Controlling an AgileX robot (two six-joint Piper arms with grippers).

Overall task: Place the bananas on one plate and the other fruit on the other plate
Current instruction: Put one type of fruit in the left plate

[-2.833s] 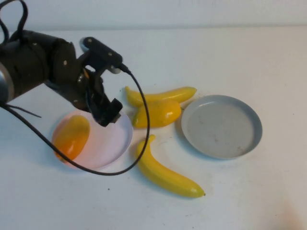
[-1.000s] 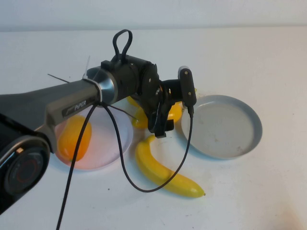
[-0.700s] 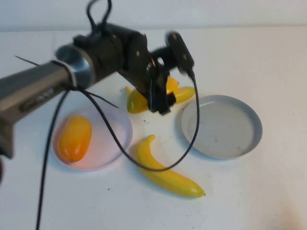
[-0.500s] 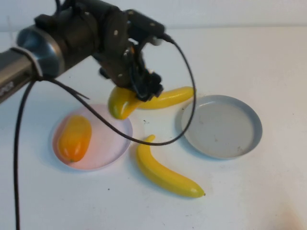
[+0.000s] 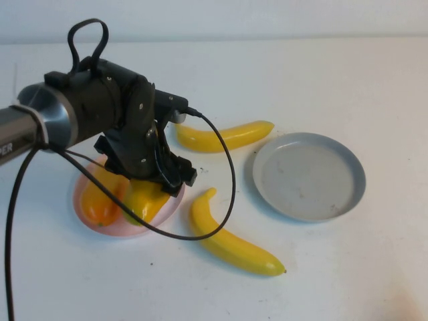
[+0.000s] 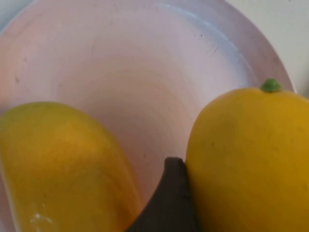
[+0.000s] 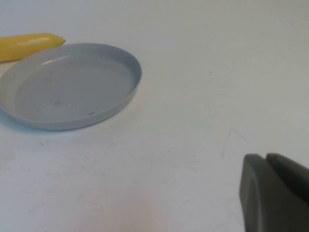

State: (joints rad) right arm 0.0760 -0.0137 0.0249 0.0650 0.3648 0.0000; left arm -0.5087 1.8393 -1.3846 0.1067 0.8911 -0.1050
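The left gripper (image 5: 155,182) pinches the glossy, plump yellow-orange plastic fruit (image 5: 144,199) across its middle over the pale pink round plate (image 5: 175,200); the skin looks rigid, light and slippery. The right gripper (image 7: 275,193), parked beyond the grey-blue round plate (image 7: 72,87), has its fingers pressed together.

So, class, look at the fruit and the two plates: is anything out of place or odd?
Nothing is damaged or spilled. Both bananas lie on the table, off the bare grey-blue plate. The left gripper holds a second mango-like fruit over the pink plate. The right gripper sits apart.

A plain white table (image 5: 348,267) fills the high view, its surface matte, with a few faint scuffs and specks. A paler wall (image 5: 267,17) runs along the far edge of the table, meeting it in a straight line.
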